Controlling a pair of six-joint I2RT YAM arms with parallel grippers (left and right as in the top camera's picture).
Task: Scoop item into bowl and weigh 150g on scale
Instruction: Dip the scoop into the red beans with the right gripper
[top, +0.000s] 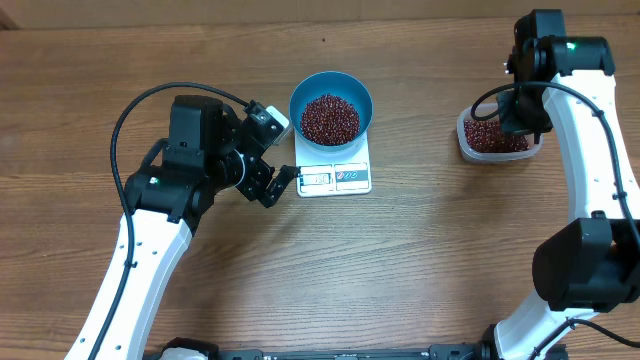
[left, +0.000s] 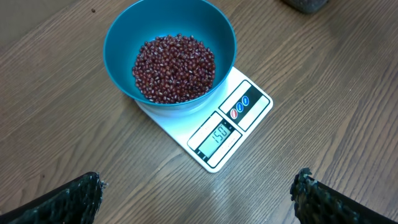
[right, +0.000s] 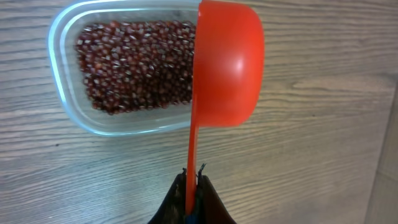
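The blue bowl (top: 300, 96) stands on the white scale (top: 335, 179) and holds a heap of the red-brown beans (top: 330, 118). In the left wrist view the bowl (left: 124, 37) and beans (left: 174, 68) lie ahead, and the scale's (left: 171, 118) display reads 150. My left gripper (top: 282, 188) is open at the scale's near-left corner, fingers wide apart with only bare wood between them (left: 198, 186). My right gripper (right: 193, 177) is shut on the handle of an orange scoop (right: 227, 62), held edge-on over the tub's right end; its inside is hidden.
A clear plastic tub (right: 62, 37) of more beans (right: 130, 62) sits at the table's right, under my right gripper (top: 515, 108) in the overhead view. Bare wooden table lies in front of the scale and between the two arms.
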